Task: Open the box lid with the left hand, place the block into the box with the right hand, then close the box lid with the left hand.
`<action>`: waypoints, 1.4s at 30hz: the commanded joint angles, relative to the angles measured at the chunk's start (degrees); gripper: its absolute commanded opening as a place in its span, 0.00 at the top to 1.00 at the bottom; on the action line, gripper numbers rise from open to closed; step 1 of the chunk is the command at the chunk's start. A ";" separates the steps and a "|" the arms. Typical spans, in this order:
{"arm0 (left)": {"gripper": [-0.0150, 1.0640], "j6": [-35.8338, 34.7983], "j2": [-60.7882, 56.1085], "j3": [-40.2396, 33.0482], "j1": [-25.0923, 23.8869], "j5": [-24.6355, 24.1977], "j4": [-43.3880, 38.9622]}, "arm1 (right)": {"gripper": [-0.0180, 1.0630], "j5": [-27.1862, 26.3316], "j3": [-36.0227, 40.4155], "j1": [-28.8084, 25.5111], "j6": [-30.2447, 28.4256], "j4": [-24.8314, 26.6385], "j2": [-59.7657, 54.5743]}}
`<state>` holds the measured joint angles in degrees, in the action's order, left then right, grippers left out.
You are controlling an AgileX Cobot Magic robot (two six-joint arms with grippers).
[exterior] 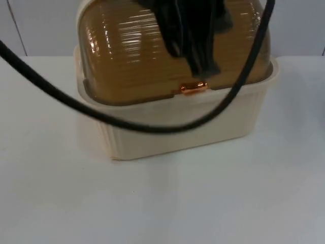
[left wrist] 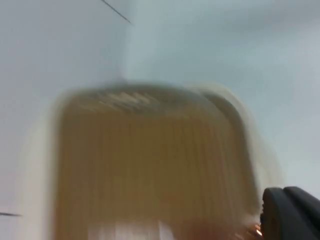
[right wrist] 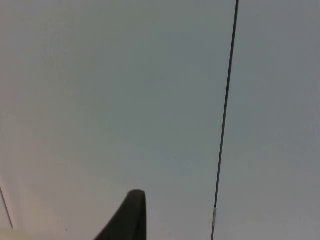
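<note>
A cream box (exterior: 177, 134) stands at the back of the table, its ribbed amber lid (exterior: 127, 56) down on the rim. A small orange handle (exterior: 194, 87) sits at the middle of the lid's front edge. My left gripper (exterior: 203, 66) reaches down over the lid, its tip just above that handle. The left wrist view shows the lid (left wrist: 150, 165) blurred and close, with the handle (left wrist: 255, 231) beside my left gripper (left wrist: 287, 212). My right gripper (right wrist: 131, 215) waits, facing the grey wall.
White table top (exterior: 162, 203) spreads in front of the box and to both sides of it. The grey partition wall (exterior: 40, 25) rises right behind the box. A thin dark seam (right wrist: 225, 125) runs down the wall.
</note>
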<state>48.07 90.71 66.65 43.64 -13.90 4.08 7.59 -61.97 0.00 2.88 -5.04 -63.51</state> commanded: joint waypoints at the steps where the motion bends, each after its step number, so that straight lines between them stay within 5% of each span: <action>1: 0.99 -2.77 -3.07 -0.15 0.33 1.87 0.18 | 0.02 -0.44 -0.29 0.10 0.06 -0.26 0.51; 10: 0.99 -17.20 -16.70 -0.15 -4.51 4.89 -0.43 | 0.02 -0.23 -0.29 0.10 0.06 -0.26 0.51; 12: 0.99 -26.89 -20.01 -0.15 -11.44 5.20 -0.43 | 0.02 -0.11 -0.29 0.10 0.06 -0.26 0.51; 15: 0.99 -32.42 -21.05 -0.15 -15.99 5.20 -0.20 | 0.02 -0.11 -0.29 0.10 0.06 -0.26 0.51; 18: 0.99 -42.73 -21.54 -0.15 -27.50 2.11 -0.20 | 0.02 -0.11 -0.29 0.10 0.06 -0.26 0.51; 25: 0.99 -48.07 -21.54 -0.15 -40.94 -4.10 -0.20 | 0.02 -0.09 -0.29 0.10 0.06 -0.15 0.51; 35: 0.99 -48.07 -21.54 -0.15 -41.77 -10.24 -6.89 | 0.02 0.75 -0.29 0.10 0.06 0.68 0.41; 42: 0.99 -48.07 -19.43 -0.15 -41.77 -11.64 -4.08 | 0.02 0.74 -0.29 0.10 0.06 0.93 0.41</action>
<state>0.58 71.07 66.65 2.00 -25.10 -0.86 8.26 -61.97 0.00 2.88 -4.23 -63.51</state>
